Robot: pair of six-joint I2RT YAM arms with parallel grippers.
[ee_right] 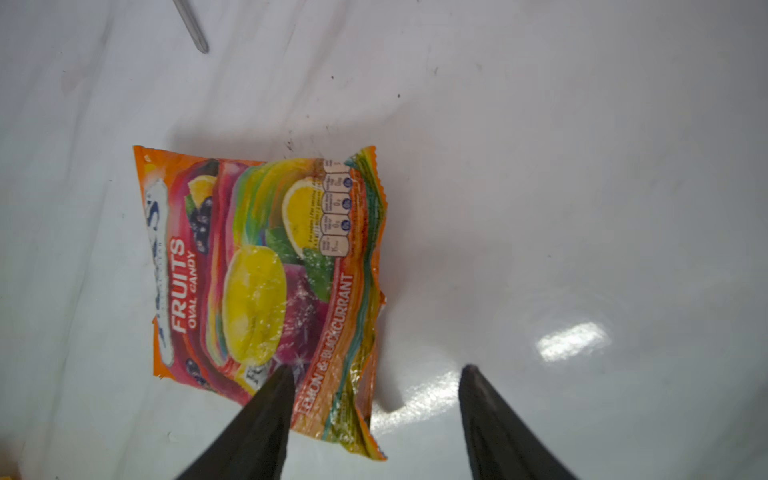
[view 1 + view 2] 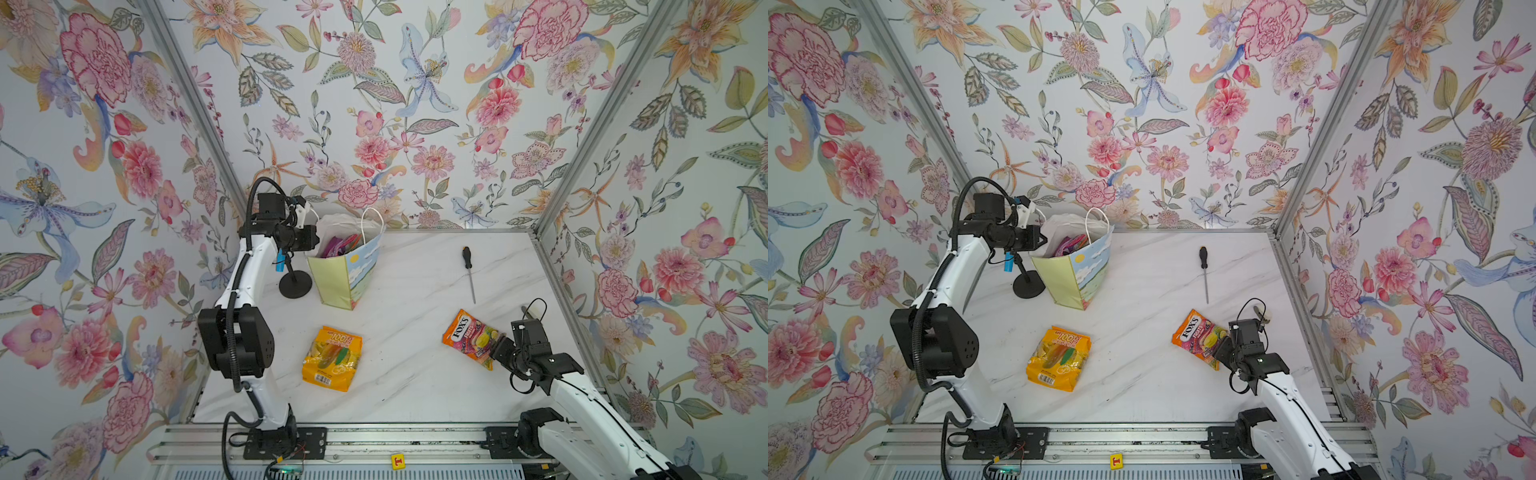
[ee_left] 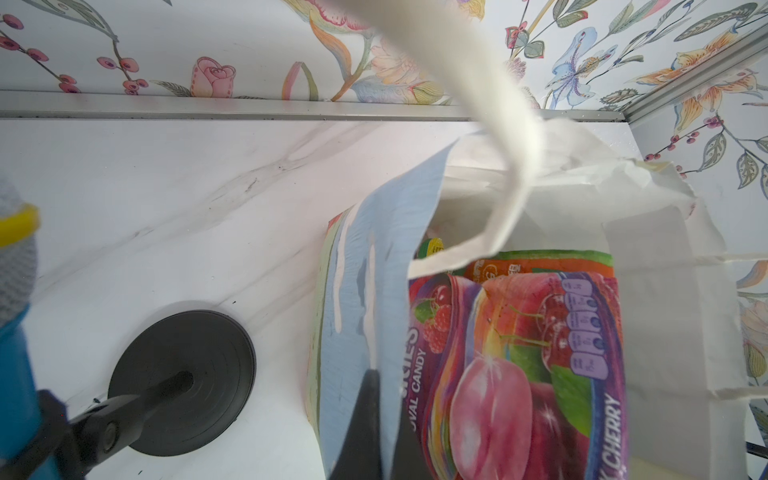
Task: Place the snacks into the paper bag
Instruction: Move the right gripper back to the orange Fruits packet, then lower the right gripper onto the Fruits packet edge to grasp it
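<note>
The paper bag [image 2: 347, 276] [image 2: 1077, 276] stands upright at the back left, and several snacks [image 2: 340, 245] stick out of its top. My left gripper [image 2: 316, 243] [image 3: 384, 374] is shut on the bag's blue wall [image 3: 374, 270], beside a purple cherry packet [image 3: 519, 353]. An orange FOX'S packet [image 2: 467, 332] [image 2: 1196, 332] [image 1: 257, 270] lies flat at the right. My right gripper [image 2: 496, 351] [image 1: 378, 370] hangs open at its near corner, one finger over the packet and the other over bare table. A yellow "100" packet [image 2: 332, 357] [image 2: 1059, 357] lies at the front left.
A black-handled screwdriver [image 2: 468, 272] [image 2: 1203, 272] lies behind the FOX'S packet. A blue toy microphone on a black round stand [image 2: 295, 284] [image 3: 183, 382] sits just left of the bag, under my left arm. Flowered walls close the table on three sides.
</note>
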